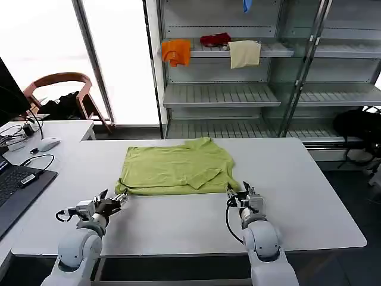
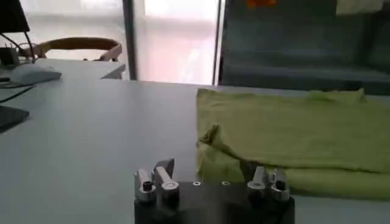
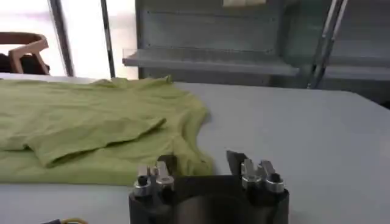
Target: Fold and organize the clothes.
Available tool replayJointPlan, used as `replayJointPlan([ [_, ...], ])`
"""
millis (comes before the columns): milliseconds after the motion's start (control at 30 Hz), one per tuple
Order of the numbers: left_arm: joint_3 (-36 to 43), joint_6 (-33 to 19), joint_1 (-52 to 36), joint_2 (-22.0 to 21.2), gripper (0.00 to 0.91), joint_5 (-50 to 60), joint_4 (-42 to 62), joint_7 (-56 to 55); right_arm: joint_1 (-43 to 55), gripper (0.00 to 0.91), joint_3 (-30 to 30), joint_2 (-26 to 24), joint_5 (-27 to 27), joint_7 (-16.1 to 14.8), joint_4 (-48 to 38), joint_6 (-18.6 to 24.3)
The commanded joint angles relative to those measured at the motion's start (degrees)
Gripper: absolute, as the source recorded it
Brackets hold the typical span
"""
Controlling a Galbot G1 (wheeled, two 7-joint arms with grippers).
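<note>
**Both grippers set at the near corners**

The lime T-shirt (image 1: 177,168) is spread on the white tabletop (image 1: 309,196), its long axis running left to right, its near side edge facing the robot. The left gripper (image 1: 117,201) is placed at the near-left corner, the right gripper (image 1: 236,193) at the near-right corner; each is held spread, with nothing pinched. The cloth lies just ahead of both, so neither arm is judged nearer and a forward reach is called for.

Head high; wrists low, T-shirt (image 1: 177,167) shared
</note>
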Motion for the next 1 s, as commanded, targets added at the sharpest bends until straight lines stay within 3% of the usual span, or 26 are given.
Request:
replayJointPlan([
  [33,-0.03,-0.03,-0.11,0.03,0.04,0.04,1.85,0.47,-0.21,0.0,-0.52,0.18,-1.56,-0.91,-1.79,0.04],
  [533,-0.33,-3.94,0.5,0.94,0.0,2.44,1.55,2.76,-1.93,0.0,-0.38,-1.13,1.57,-0.28,3.43,-0.43],
  [800,-8.27,-6.43,10.77,7.76,0.0,0.73,-6.57,11.83,-9.17,0.0,0.94,-3.89,7.86,0.93,14.23,-0.65],
  [1000,-13.17,-6.35,19.12,7.69,0.0,-2.2,-12.71,14.11,-15.84,0.0,0.77,-5.25,8.94,1.55,20.75,-0.69],
])
